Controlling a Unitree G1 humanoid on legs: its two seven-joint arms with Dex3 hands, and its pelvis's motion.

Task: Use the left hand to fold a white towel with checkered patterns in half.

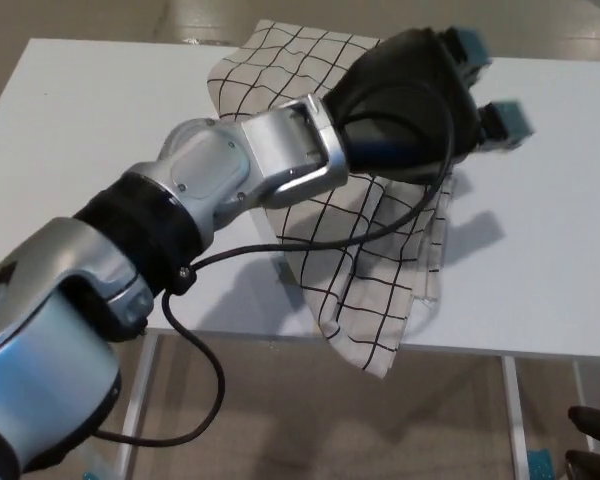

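Note:
The white towel [365, 270] with black checks lies doubled over on the white table [550, 260], and its near corner hangs over the front edge. My left arm reaches across from the lower left. My left hand [420, 100] hovers over the towel's upper right part, open, its blue-tipped fingers [505, 118] spread toward the right with nothing between them. The hand and forearm hide the towel's middle. Only a small dark part of my right hand [592, 445] shows, low in the bottom right corner below the table.
The table's front edge runs across the lower picture, with metal legs [512, 415] and a brown floor [310, 420] beneath. Bare tabletop lies to the left and right of the towel.

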